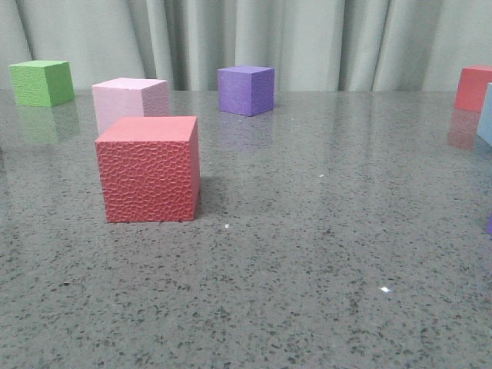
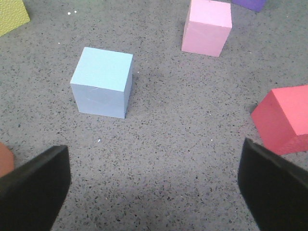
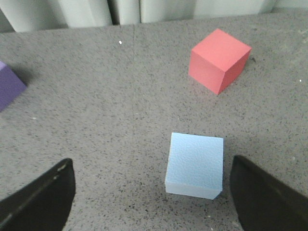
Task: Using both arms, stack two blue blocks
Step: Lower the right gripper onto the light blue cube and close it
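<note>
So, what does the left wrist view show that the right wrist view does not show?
Only the left wrist view shows a pink cube, a corner of a yellow-green cube and a blue block that stands well ahead of the open left fingers. Only the right wrist view shows curtain folds and another blue block, much nearer the open right fingers. Both show the speckled grey table, a red cube and part of a purple cube.

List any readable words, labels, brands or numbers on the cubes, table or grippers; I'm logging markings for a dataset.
None: no text, number or logo shows in any view.
The blue blocks, the red cube and the left gripper and right gripper look unmarked.
</note>
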`<state>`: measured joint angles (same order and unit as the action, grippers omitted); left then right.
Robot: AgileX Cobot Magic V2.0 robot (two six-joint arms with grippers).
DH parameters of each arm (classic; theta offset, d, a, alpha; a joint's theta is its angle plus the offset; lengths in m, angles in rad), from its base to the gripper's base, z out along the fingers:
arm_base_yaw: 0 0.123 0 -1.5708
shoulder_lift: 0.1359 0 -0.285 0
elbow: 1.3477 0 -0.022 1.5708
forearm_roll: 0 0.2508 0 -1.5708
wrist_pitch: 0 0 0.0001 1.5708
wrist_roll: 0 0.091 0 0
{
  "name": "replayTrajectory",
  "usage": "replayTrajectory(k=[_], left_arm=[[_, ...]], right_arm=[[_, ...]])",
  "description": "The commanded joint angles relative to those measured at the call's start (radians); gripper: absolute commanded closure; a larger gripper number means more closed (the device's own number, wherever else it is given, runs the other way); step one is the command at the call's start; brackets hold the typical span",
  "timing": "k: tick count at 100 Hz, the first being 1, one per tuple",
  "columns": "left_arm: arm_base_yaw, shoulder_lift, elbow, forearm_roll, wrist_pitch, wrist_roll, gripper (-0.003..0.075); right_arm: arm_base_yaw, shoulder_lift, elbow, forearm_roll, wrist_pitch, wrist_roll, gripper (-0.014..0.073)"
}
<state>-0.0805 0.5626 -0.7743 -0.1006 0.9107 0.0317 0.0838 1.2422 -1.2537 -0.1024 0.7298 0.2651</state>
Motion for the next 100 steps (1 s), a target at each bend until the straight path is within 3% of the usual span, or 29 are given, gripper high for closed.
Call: replayTrajectory(k=[1, 39, 100], left_arm=[[0.003, 0.011, -0.034, -0.015, -0.057, -0.009, 0.0047], [0.003, 0.011, -0.034, -0.015, -0.057, -0.009, 0.0047], [0.003, 0.011, -0.034, -0.015, -0.055, -0.009, 0.0047]], right_arm=[[-0.006, 0.027, -0.053, -0.024, -0.038, 0.006, -0.0052], [-0.095, 0.140, -0.065, -0.001, -0.036, 0.009, -0.0052], [-0.117, 0.297, -0.065, -0.001, -0.068, 0.002, -0.0052]])
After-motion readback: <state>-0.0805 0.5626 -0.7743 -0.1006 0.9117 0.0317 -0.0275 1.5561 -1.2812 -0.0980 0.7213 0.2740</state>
